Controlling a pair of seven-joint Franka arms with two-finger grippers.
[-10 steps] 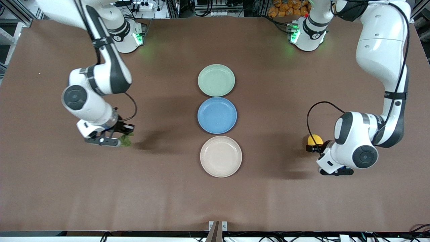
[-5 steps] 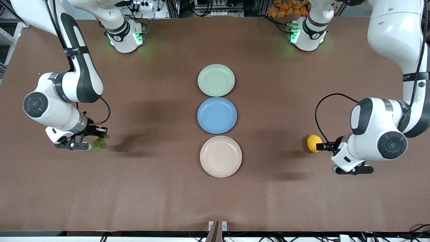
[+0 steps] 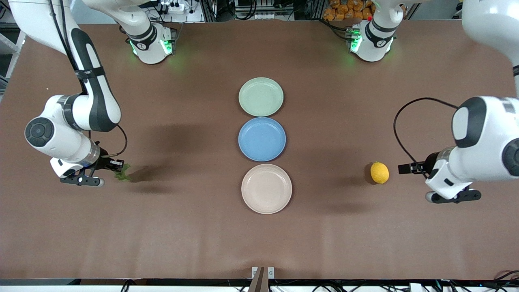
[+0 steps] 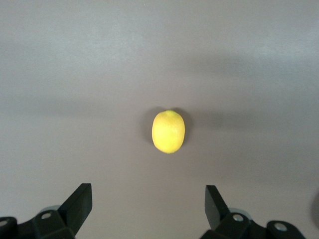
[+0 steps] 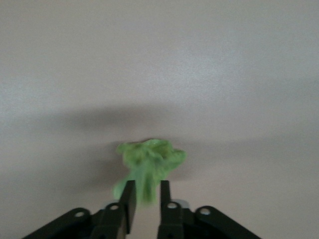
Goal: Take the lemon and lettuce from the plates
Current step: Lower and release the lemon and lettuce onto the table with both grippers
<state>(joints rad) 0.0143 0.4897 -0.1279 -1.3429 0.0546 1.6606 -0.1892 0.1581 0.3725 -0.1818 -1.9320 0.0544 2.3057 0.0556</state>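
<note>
The lemon [image 3: 379, 172] lies on the brown table toward the left arm's end, beside the beige-cream plate [image 3: 266, 188]. It also shows in the left wrist view [image 4: 168, 131]. My left gripper [image 3: 405, 168] [image 4: 148, 199] is open and empty, drawn back from the lemon. My right gripper [image 3: 117, 168] is opening around the lettuce [image 3: 122, 175] low over the table toward the right arm's end. In the right wrist view the crinkled leaf [image 5: 152, 155] sticks out from between the fingers of that gripper [image 5: 148, 191]. The mint green plate [image 3: 260, 96] and the beige-cream plate hold nothing.
A blue plate [image 3: 262, 139] sits between the two other plates in a row down the middle of the table; it holds nothing. The arm bases stand along the table edge farthest from the front camera.
My left gripper rose away from the lemon and drew back toward the left arm's end. My right arm carried the lettuce farther toward the right arm's end and lower.
</note>
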